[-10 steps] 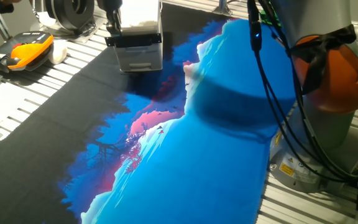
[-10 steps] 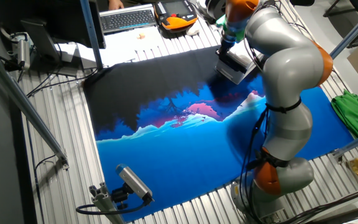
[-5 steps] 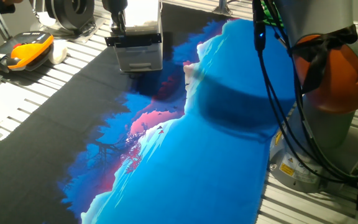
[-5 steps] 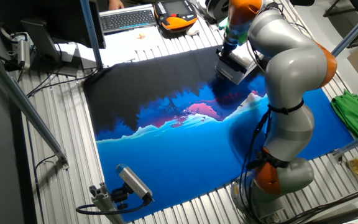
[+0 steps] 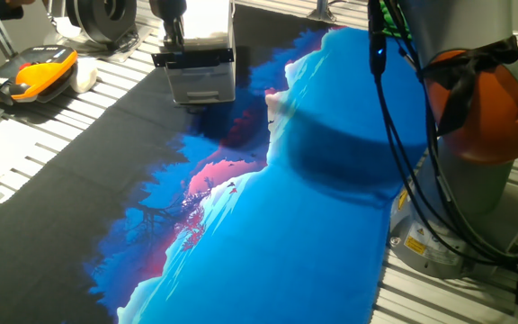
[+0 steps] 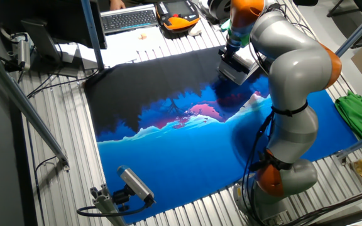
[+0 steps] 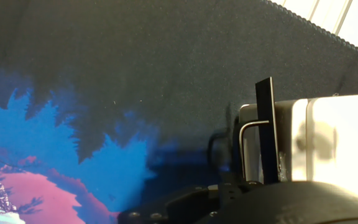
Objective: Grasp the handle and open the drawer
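on the blue-black mat (image 5: 268,225) the handle (image 5: 193,58) runs crosswise along the drawer (image 5: 201,85) front; fingers' state unclear.

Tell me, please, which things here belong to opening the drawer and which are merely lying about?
Job: the handle, a black bar across the drawer front; the gripper right above that bar.

Lying about: orange-and-black case, keyboard, green cloth, patterned mat.
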`<move>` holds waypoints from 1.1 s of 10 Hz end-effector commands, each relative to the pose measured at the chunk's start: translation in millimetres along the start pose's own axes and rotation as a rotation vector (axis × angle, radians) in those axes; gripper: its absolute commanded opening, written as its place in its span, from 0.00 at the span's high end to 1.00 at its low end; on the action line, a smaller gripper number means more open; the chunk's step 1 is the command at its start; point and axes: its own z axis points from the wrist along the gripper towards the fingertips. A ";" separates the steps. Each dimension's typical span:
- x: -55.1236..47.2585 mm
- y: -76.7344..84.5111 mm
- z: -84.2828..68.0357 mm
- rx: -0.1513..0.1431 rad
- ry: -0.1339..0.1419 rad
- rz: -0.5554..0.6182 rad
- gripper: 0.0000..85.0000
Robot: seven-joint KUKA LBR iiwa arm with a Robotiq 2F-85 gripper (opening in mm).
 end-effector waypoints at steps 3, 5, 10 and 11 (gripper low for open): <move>0.6 -0.5 0.0 0.006 -0.012 0.010 0.80; 1.1 -1.7 0.0 0.017 -0.023 0.013 0.80; 2.1 -3.4 0.6 0.029 -0.051 0.032 0.60; 1.1 -4.3 2.9 0.020 -0.047 0.032 0.60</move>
